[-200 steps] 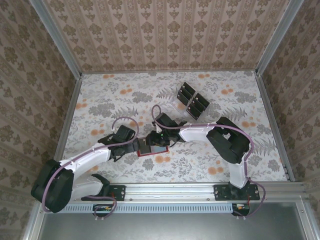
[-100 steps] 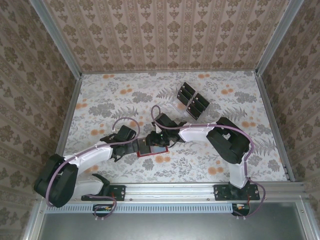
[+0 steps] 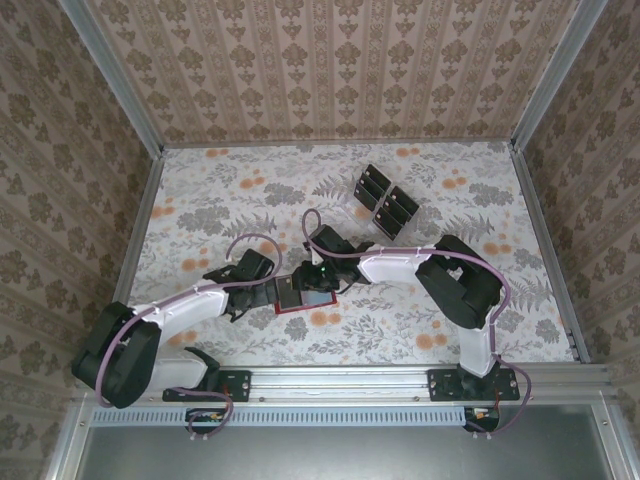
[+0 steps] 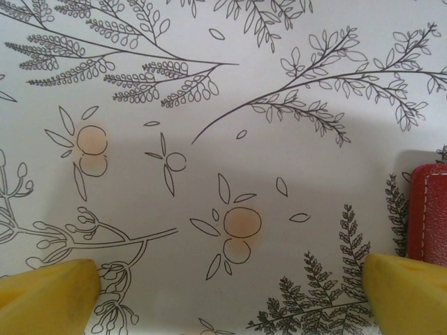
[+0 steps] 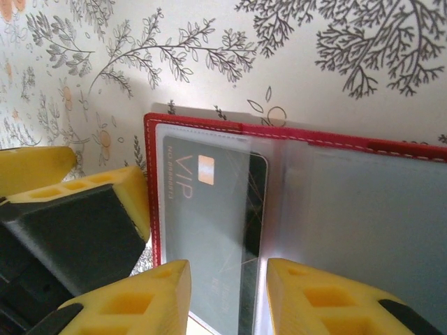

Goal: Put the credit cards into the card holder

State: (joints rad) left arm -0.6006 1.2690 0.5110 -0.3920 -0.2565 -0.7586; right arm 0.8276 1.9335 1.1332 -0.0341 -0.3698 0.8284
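Note:
The red card holder (image 3: pixel 298 298) lies open on the table between both grippers. In the right wrist view its clear sleeves (image 5: pixel 349 209) face up, and a black credit card (image 5: pixel 209 216) marked VIP sits in the left sleeve. My right gripper (image 5: pixel 227 300) is open, its yellow fingers (image 5: pixel 160 293) straddling the card's right edge just above it. My left gripper (image 4: pixel 227 293) is open wide and low over the table, its right fingertip (image 4: pixel 408 286) against the holder's red edge (image 4: pixel 427 213). Several more black credit cards (image 3: pixel 385 200) lie at the back.
The spare cards rest on a clear plastic sheet (image 3: pixel 352 205) at the back, right of centre. Metal frame rails (image 3: pixel 545 250) and patterned walls enclose the flowered table. In the right wrist view the left gripper's fingers (image 5: pixel 77 188) press close to the holder's left edge.
The left arm has shifted a little to the right, bringing its gripper closer against the holder's left edge. The right gripper and holder have hardly moved.

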